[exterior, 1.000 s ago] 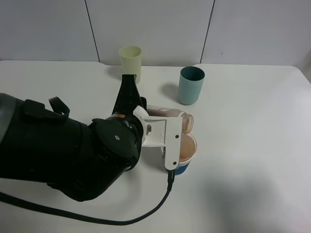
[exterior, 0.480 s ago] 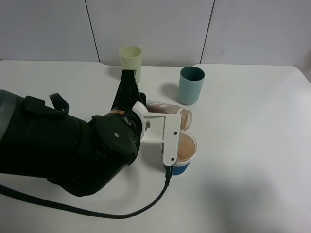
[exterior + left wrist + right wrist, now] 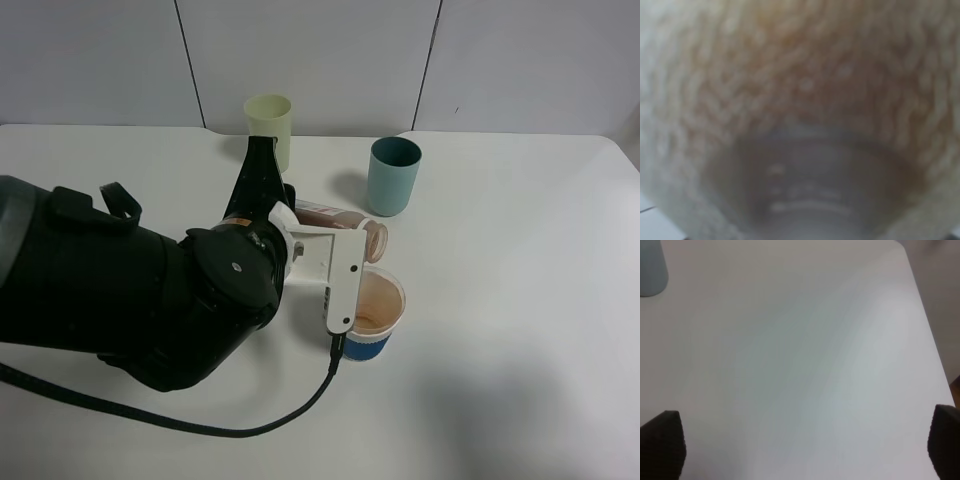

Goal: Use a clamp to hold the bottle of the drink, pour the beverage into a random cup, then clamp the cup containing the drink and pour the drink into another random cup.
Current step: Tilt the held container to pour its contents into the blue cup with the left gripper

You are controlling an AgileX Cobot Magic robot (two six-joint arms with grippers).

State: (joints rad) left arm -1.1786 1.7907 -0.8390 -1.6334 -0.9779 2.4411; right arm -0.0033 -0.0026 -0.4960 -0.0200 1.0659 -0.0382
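Observation:
My left gripper (image 3: pixel 330 245), black jaws on a bulky black arm, is shut on the bottle (image 3: pixel 345 222). The bottle lies nearly level, its open neck just above and behind the rim of the blue-banded cup (image 3: pixel 374 312). Inside, the cup looks brown-stained, with brownish beverage (image 3: pixel 368 320) low down. The left wrist view is filled by a blurred close-up of the bottle (image 3: pixel 800 125) with a brown tint. The teal tumbler (image 3: pixel 393 176) stands behind the cup. My right gripper (image 3: pixel 805 445) is open over bare table, with only its dark fingertips (image 3: pixel 662 440) showing.
A pale yellow-green tumbler (image 3: pixel 268 126) stands at the back, just behind the left arm. The teal tumbler (image 3: pixel 650 267) also shows at a corner of the right wrist view. The white table (image 3: pixel 520 300) reaches the wall behind. A black cable (image 3: pixel 300 405) trails from the left arm.
The bottle has stayed nearly level, its neck lifting off the cup's rim. The left arm has shifted slightly left. The right gripper has not moved.

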